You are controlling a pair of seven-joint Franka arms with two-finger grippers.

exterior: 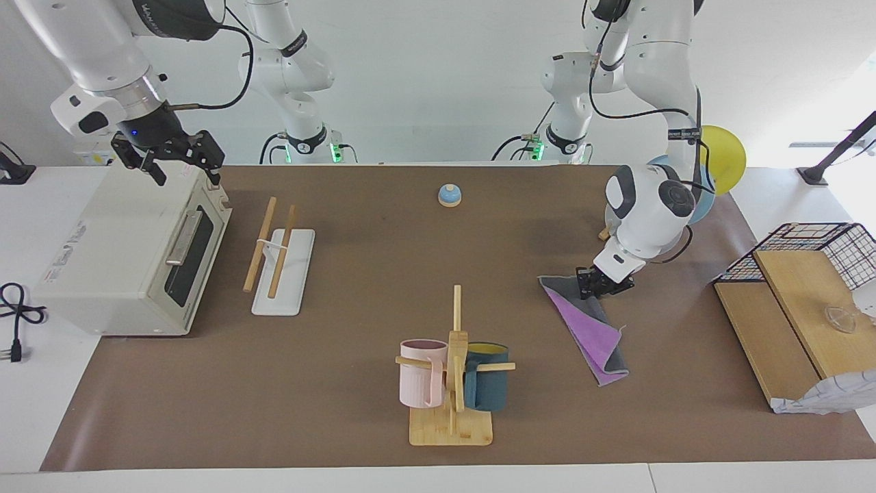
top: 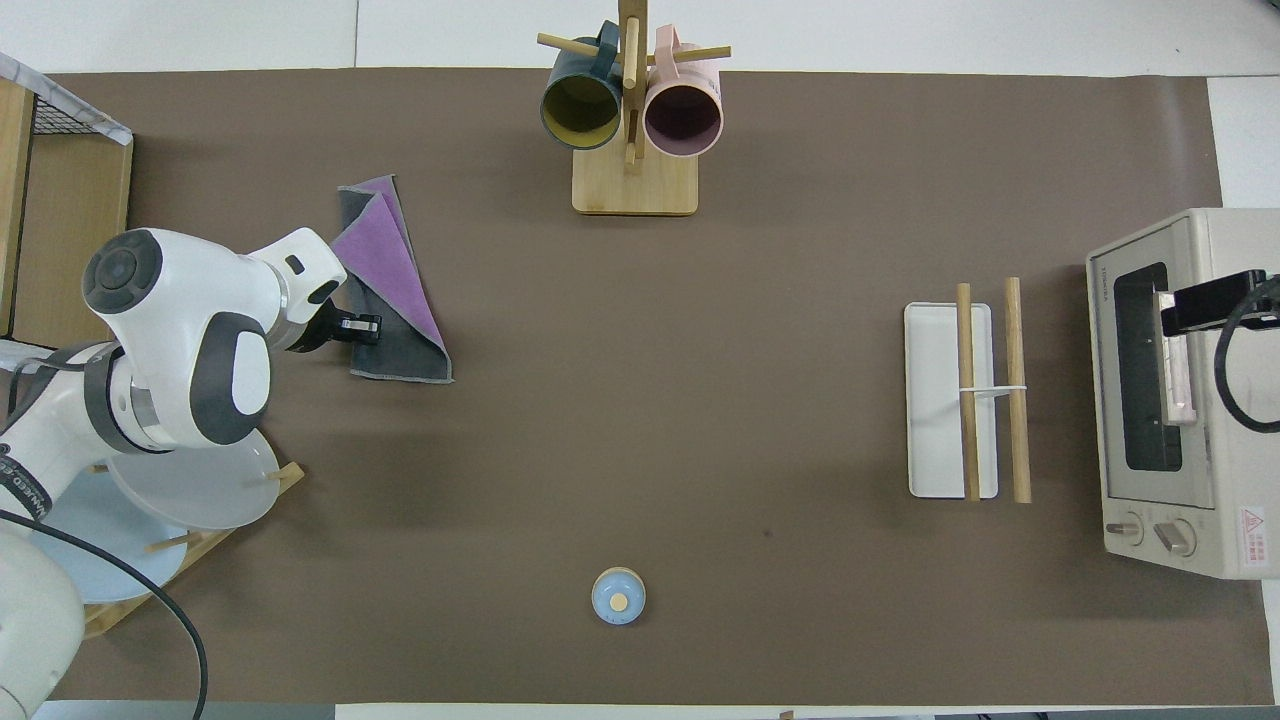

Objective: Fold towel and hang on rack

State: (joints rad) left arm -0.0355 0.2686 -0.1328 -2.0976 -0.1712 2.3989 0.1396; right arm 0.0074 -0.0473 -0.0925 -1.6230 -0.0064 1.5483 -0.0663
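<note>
Towel (exterior: 592, 327) lies folded toward the left arm's end of the table — left gripper (exterior: 594, 287) apparently pinches its grey edge. Right gripper (exterior: 179, 164) waits wide above the toaster oven (exterior: 130, 253), beside the rack (exterior: 280, 259).

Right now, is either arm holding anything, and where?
The left gripper has pinched the purple-and-grey towel at its edge nearest the robots. The right gripper holds nothing.

A robotics laboratory staged as a mock kitchen. Two white robot arms are mounted at the edge of a white surface (exterior: 27, 411) covered by a brown mat (exterior: 356, 383), before a bare white wall. Household props stand spaced apart on it: a toaster oven (exterior: 130, 253), a mug tree (exterior: 453, 370), a plate stand (top: 150, 560) and a wire basket (exterior: 821, 250).
</note>
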